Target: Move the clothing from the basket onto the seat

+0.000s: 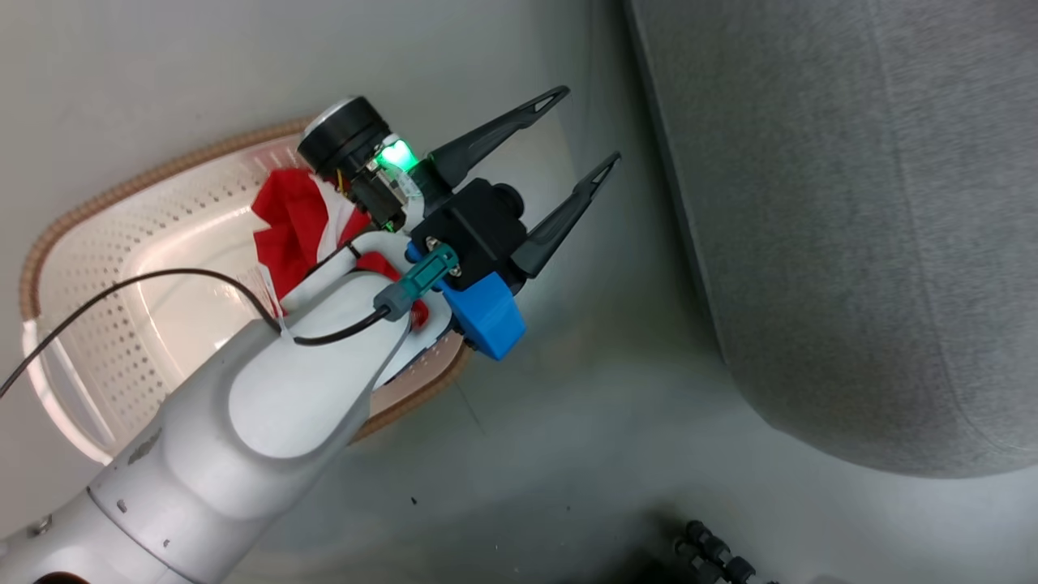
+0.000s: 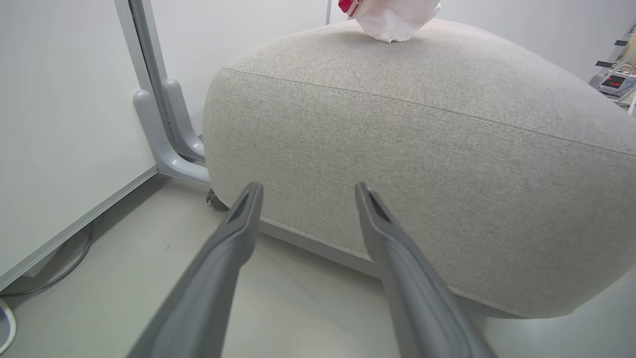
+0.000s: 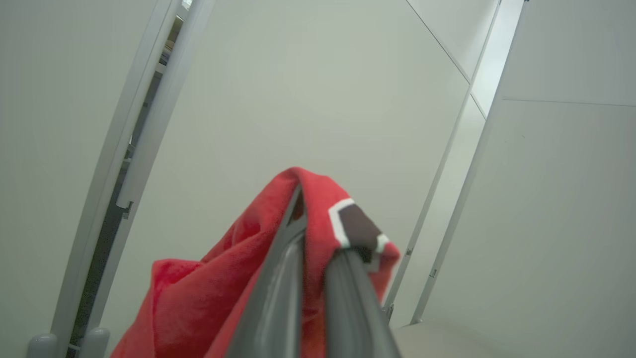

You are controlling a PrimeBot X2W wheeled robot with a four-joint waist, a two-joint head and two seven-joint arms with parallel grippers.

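Two long dark fingers of the left gripper stand wide apart with nothing between them. In the head view this gripper hangs above the near-right end of the basket and the grey floor, its tips pointing toward the sofa. A black cable runs along the pale forearm. Red and white clothes lie bunched inside the basket at its far end, partly hidden behind the wrist. The basket stands on the floor, near the sofa but not touching it.

In the left wrist view the left gripper faces the rounded front of the sofa, low down near the bottom seam. A bundle of white and red cloth rests on top of the sofa, cut off by the upper edge of the picture.

In the right wrist view the fingers of the right gripper are pressed together on a red jersey. The cloth drapes over both tips, showing a black patch with white edging, and hangs down to the left in front of white wall panels.
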